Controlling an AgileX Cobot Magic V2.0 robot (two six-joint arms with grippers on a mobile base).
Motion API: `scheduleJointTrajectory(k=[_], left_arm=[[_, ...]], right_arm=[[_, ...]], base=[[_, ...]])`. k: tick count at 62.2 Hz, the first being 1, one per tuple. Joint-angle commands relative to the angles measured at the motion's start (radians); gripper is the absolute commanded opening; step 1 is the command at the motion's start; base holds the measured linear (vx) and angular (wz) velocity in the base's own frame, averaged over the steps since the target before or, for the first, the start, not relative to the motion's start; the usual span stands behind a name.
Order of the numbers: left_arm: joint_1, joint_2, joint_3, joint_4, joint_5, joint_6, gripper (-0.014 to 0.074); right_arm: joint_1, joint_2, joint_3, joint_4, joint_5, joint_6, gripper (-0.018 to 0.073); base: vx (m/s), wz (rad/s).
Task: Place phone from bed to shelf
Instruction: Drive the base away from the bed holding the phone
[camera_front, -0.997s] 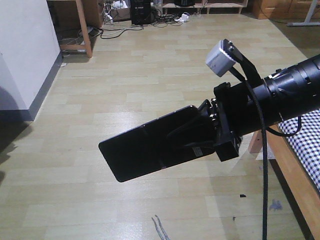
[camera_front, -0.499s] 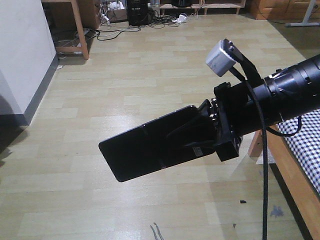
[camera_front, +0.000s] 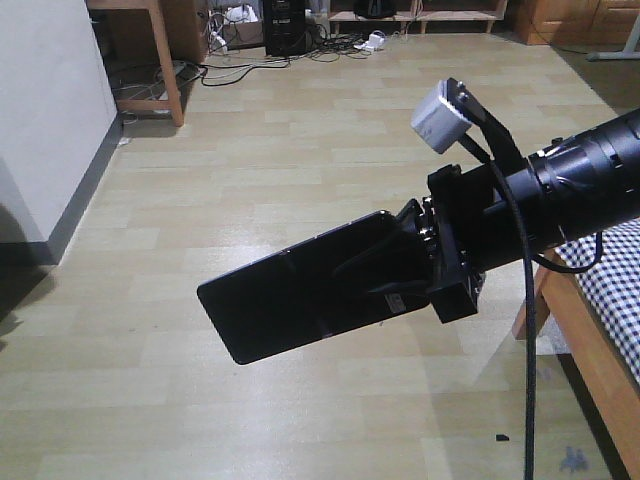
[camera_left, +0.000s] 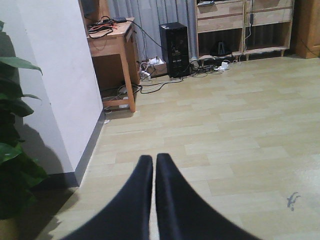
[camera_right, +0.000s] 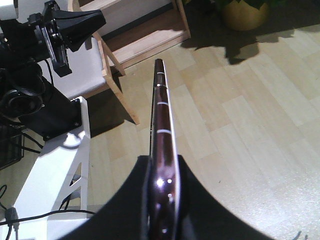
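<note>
Looked like the carry step; the phone (camera_front: 300, 300) was held clamped in the right gripper (camera_front: 395, 270), up over the floor (camera_front: 300, 150), off the bed (camera_front: 590, 340); the left gripper (camera_left: 154, 172) was pinched together on nothing; next, the shelf (camera_right: 150, 42) would need to be reached and the phone levelled.

Black right gripper (camera_right: 162, 161), grey camera (camera_front: 437, 115), black cable (camera_front: 528, 340).

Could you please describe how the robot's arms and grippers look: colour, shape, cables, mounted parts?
The right arm is a thick black cylinder with ribbed rings. The black, blocky right gripper carries a small light-grey camera box on a black bracket; a black cable hangs below. The left gripper shows two smooth dark fingers tapering to rounded tips.
</note>
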Motion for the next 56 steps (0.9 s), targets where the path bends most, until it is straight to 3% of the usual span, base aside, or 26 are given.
scheduleJointTrajectory(k=[1,56], left_arm=[[-0.004,-0.013,-0.021,-0.009,-0.072,-0.006,0.0001],[-0.004,-0.013,-0.021,-0.009,-0.072,-0.006,0.0001]], right_arm=[[0.002,-0.036,-0.025,0.081,0.065,-0.006,-0.0002],[0.002,-0.036,-0.025,0.080,0.065,-0.006,-0.0002]], base=[[0.25,-0.01],[0.33,-0.07]])
